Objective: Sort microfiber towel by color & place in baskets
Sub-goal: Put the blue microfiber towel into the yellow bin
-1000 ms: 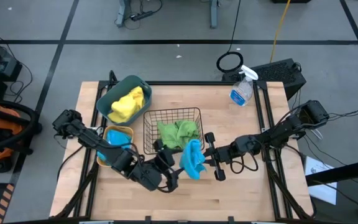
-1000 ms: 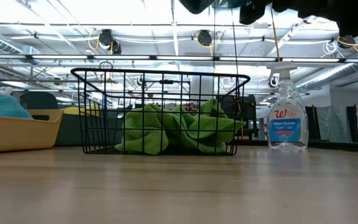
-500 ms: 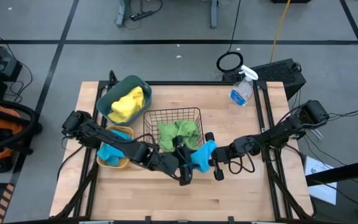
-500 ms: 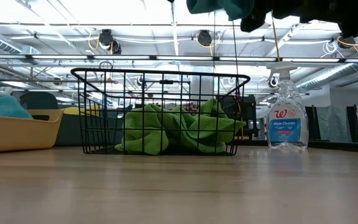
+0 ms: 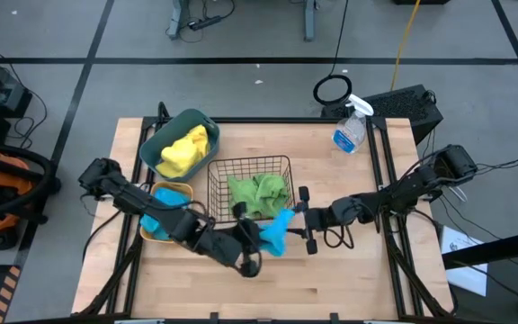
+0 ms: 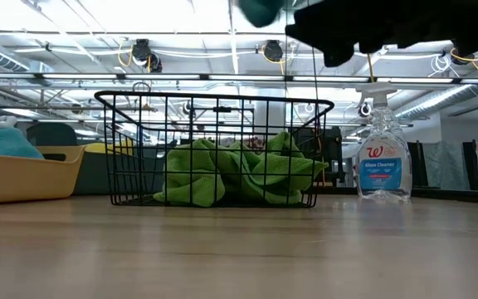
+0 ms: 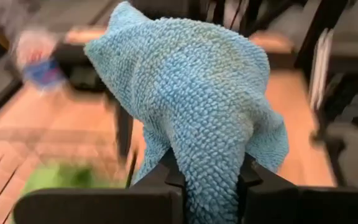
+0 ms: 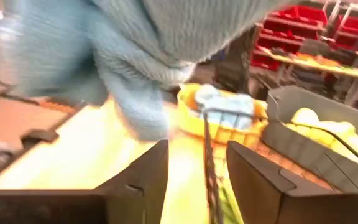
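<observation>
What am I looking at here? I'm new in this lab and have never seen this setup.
Two dark robot arms work at a wooden table, sorting towels by color. One camera looks straight down, one sits at table height, and one rides on each wrist. From above you see a teal tub with yellow towels, a wire basket with green towels, a yellow-orange bin holding a blue one, and a spray bottle. The left end effector is shut on a blue towel, as its wrist camera shows close up. The right end effector, just beside, stands open.
</observation>
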